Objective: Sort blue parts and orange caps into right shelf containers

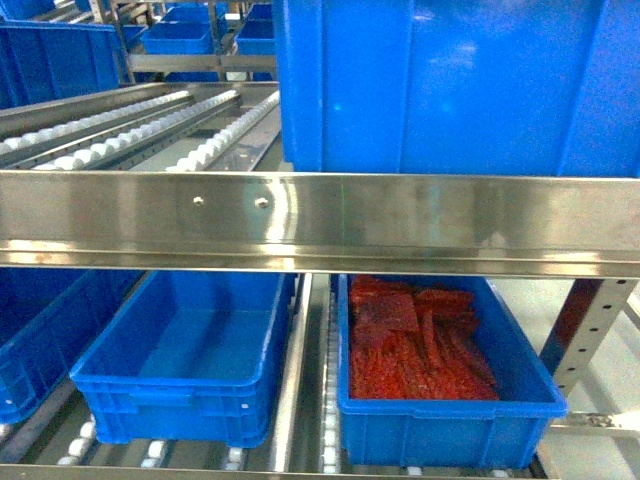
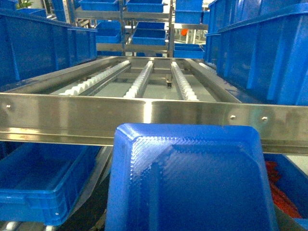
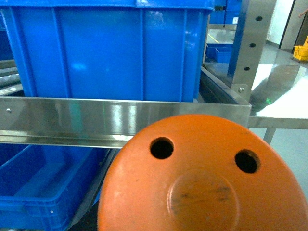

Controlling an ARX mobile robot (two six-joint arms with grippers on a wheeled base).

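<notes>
Left wrist view is showing a blue part (image 2: 192, 178) filling the foreground before the steel shelf rail (image 2: 72, 115), seemingly carried; the right wrist view likewise shows an orange cap (image 3: 202, 178). Neither claw is showing, so their grip cannot be told.

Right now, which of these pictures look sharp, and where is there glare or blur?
Head view: fairly sharp, with bright streaky glare along the steel shelf rail and soft sheen on the big blue bin. Left wrist view: the shelf is clear, while the blue part filling the foreground looks soft. Right wrist view: the orange cap is so close that it blocks the lower frame; the floor at right is washed out.
</notes>
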